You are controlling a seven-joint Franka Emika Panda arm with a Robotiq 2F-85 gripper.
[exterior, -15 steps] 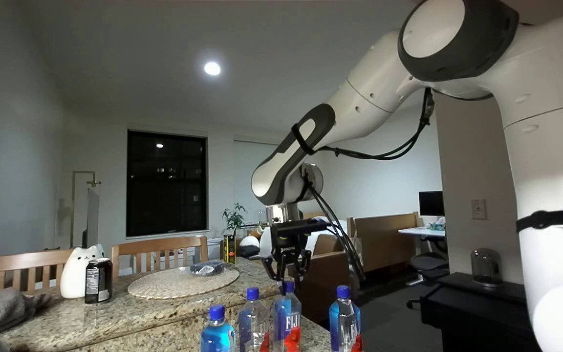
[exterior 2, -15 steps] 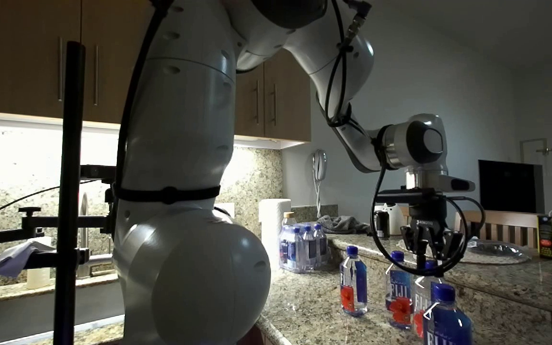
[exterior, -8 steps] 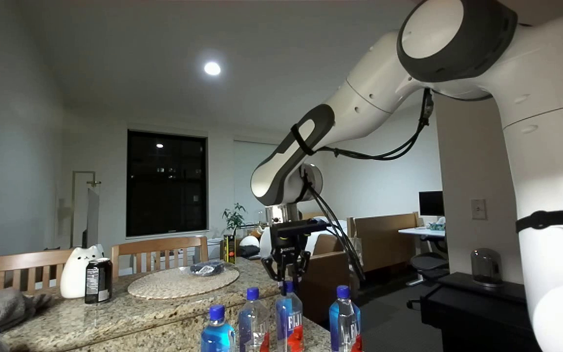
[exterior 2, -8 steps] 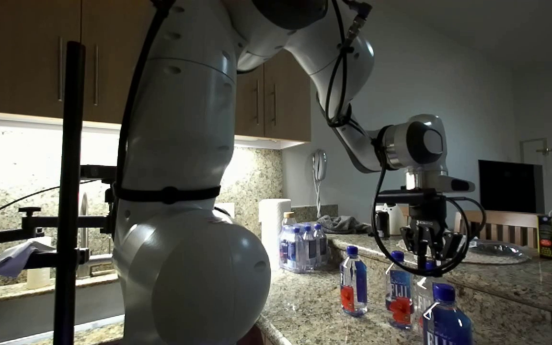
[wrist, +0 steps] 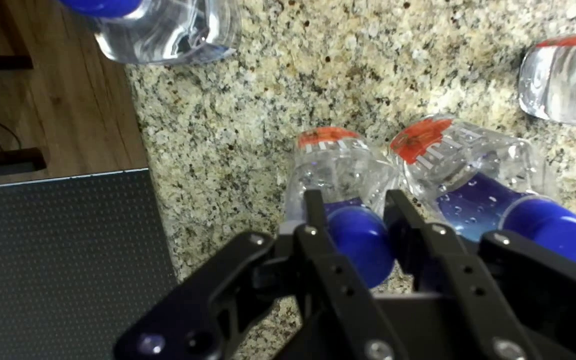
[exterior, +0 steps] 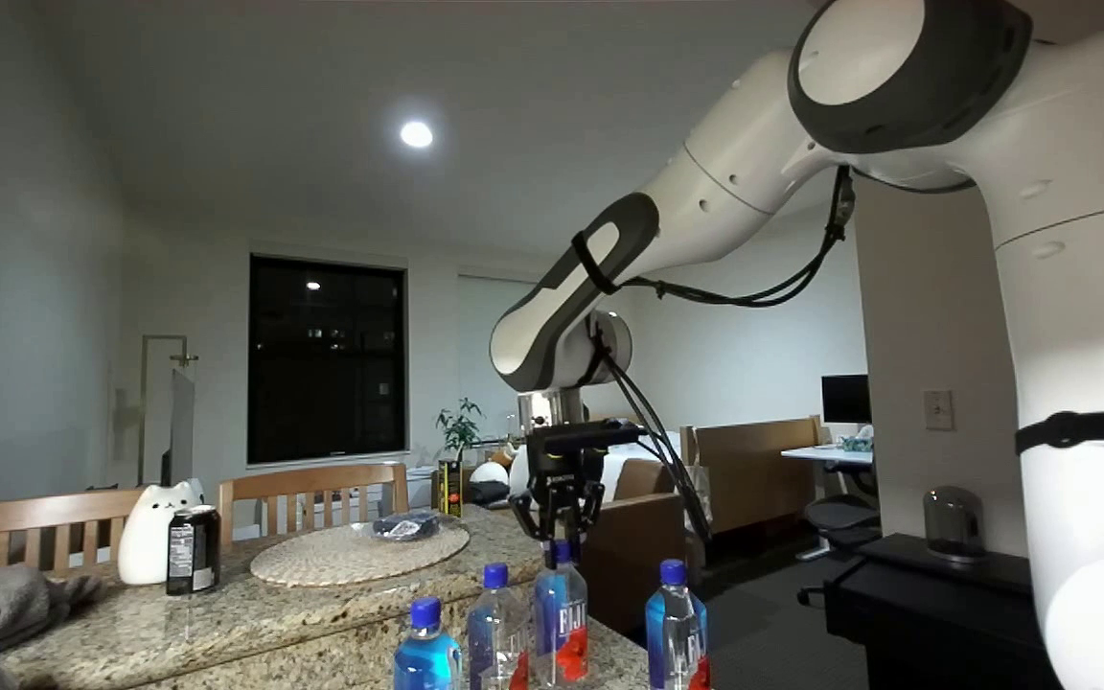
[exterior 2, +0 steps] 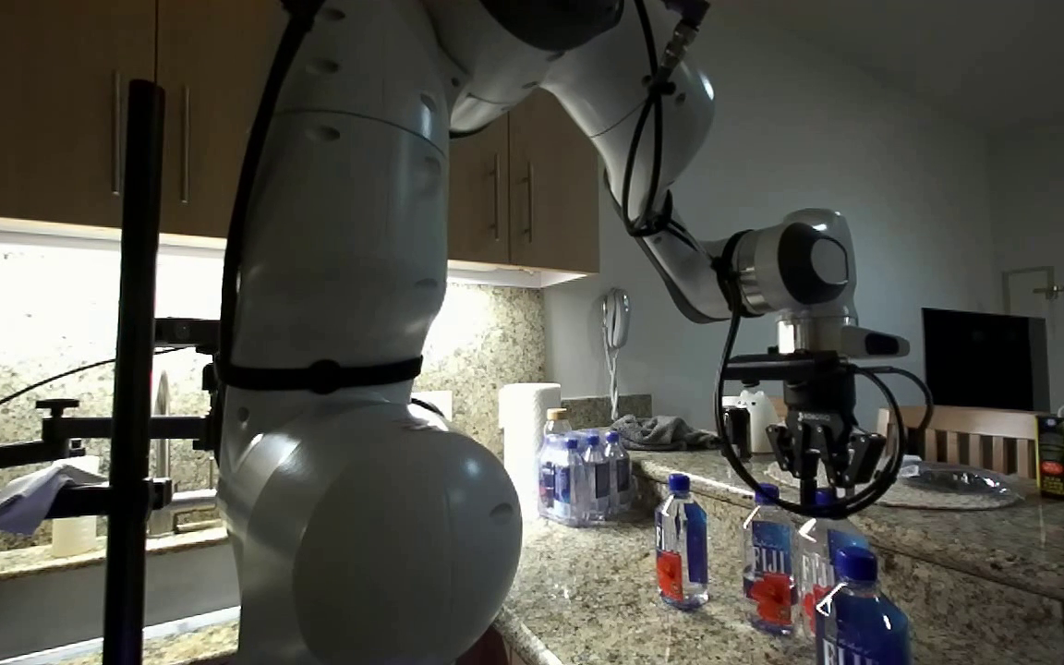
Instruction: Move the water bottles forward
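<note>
From the left in the wrist view, a clear plastic water bottle with a blue cap (wrist: 168, 35) stands just beside the edge of the speckled tan stone table (wrist: 228, 115); a wide swing could send it over that edge. Next, the black two-fingered gripper (wrist: 354, 207) is clamped on the blue cap of a clear plastic bottle with a red-flowered label (wrist: 333, 170). So high a hold, on a smooth round cap, could let it sway or slip. Close on its right stands a clear blue-capped bottle with a blue back label (wrist: 473, 172); a sideways drift would probably topple it. Farthest right, well apart, a clear bottle with a reddish label (wrist: 568, 85) seems safer.

The wrist view shows the cap pinched from both sides. In an exterior view a tight group of blue-capped clear bottles (exterior 2: 586, 480) stands left of the rest, beside a white paper roll (exterior 2: 530, 443); there a nearer bottle (exterior 2: 863, 614) partly hides the held one.
</note>
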